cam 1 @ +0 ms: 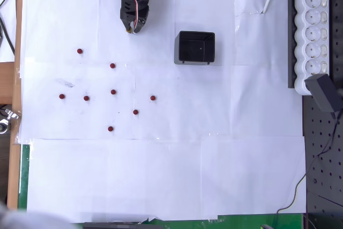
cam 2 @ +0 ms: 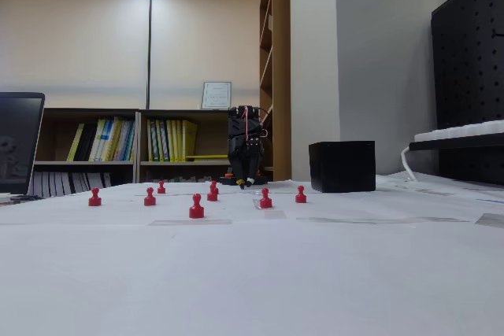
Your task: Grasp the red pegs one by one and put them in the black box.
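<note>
**Eight red pegs on the paper, box unfilled, arm parked at the far edge**

Table (cam 1: 161,186): covered with white paper sheets taped edge to edge.

Red pegs: eight, all standing on the paper, loosely scattered on the left half of the overhead view, none touching another. Positions there: one top left (cam 1: 80,51); one to its lower right (cam 1: 112,65); a row of three across the middle (cam 1: 62,96), (cam 1: 86,98), (cam 1: 113,91); one further right (cam 1: 153,98); one below it to the left (cam 1: 135,112); one lowest (cam 1: 110,128). In the fixed view they stand upright as small knobbed pieces, the nearest at (cam 2: 196,207).

Black box (cam 1: 195,47): square, open top, dark glossy inside with no peg visible in it. It sits to the right of the pegs in the overhead view, well apart from them; from the low fixed view it shows as a plain black block (cam 2: 342,166).

Gripper (cam 1: 132,26): at the top edge of the overhead view, pointing down toward the paper, left of the box and above the peg field; it holds nothing. Fingers close together; whether they fully meet I cannot tell. Seen head-on in the fixed view (cam 2: 247,182).

Power strip (cam 1: 313,25): white, along the right edge, with a black adapter (cam 1: 326,93) plugged in at its lower end.
</note>
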